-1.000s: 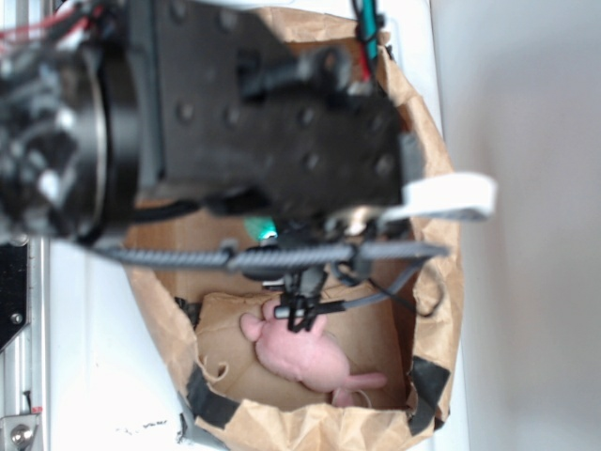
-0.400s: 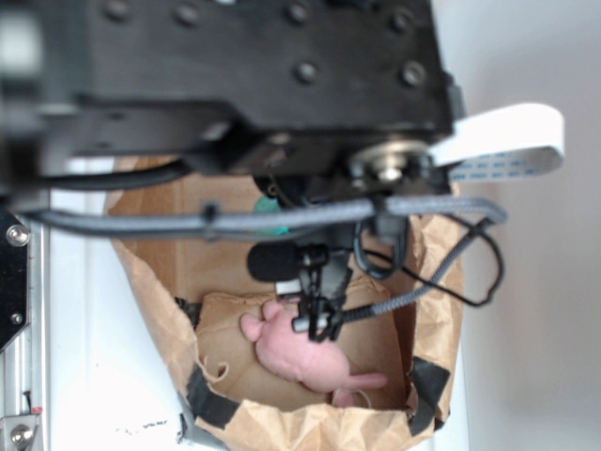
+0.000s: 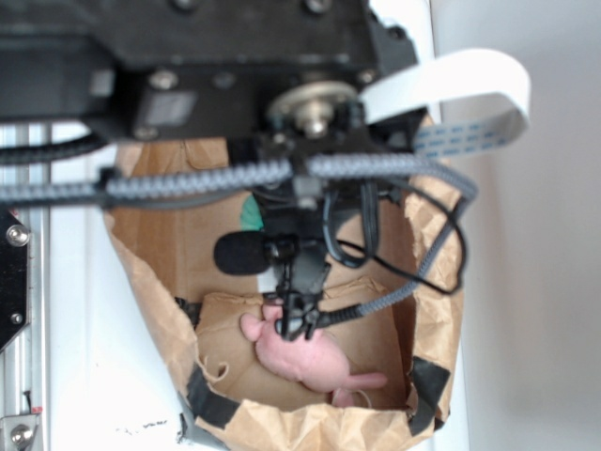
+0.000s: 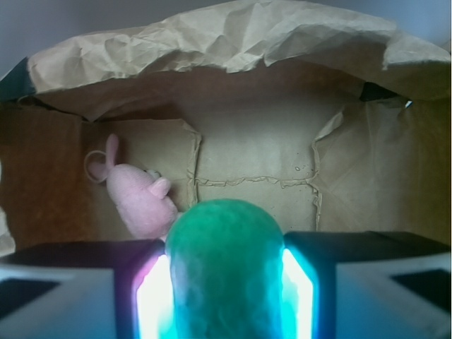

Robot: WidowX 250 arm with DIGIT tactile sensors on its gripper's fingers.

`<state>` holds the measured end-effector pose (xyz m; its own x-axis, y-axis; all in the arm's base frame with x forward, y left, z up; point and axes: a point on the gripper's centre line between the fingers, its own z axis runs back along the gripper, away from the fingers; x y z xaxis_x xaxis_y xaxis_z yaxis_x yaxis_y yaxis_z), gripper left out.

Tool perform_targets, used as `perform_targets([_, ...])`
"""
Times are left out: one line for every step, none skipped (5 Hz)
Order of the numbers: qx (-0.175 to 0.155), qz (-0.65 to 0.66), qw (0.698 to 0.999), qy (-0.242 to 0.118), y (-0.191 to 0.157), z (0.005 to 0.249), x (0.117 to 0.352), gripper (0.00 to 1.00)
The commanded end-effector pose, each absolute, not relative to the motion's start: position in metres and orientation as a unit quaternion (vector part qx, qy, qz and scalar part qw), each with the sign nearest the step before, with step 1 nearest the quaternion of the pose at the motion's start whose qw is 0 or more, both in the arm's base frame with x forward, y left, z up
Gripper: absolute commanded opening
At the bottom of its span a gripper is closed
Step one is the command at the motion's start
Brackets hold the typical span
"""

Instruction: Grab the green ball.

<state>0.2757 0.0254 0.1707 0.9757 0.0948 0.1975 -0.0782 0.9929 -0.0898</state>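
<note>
Grasp step under way: in the wrist view the green ball (image 4: 224,272) is sitting squarely between the two fingers (image 4: 131,282), which are pressing against both its sides, so the gripper (image 4: 224,296) is clamped on it. In the exterior view only a sliver of the green ball (image 3: 250,212) is showing under the arm and its cables (image 3: 282,174), inside the brown paper bag (image 3: 150,272).

Judgement: hold looks secured; next move calls for a straight lift, keeping clamping pressure steady since a round ball could slip.

Surroundings: pink plush toy (image 4: 138,194) is lying on the bag floor, behind and left of the ball, apart from it. Crumpled bag rim (image 4: 233,35) is overhanging; cables could be snagging on it.
</note>
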Motion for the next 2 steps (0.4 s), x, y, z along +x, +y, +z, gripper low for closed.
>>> perform_targets([-0.037,0.062,0.988,-0.138,0.0330,0.1906,0.2776,0.00])
perform_targets([-0.023,0.060,0.986,-0.153,0.0326,0.1873,0.2755,0.00])
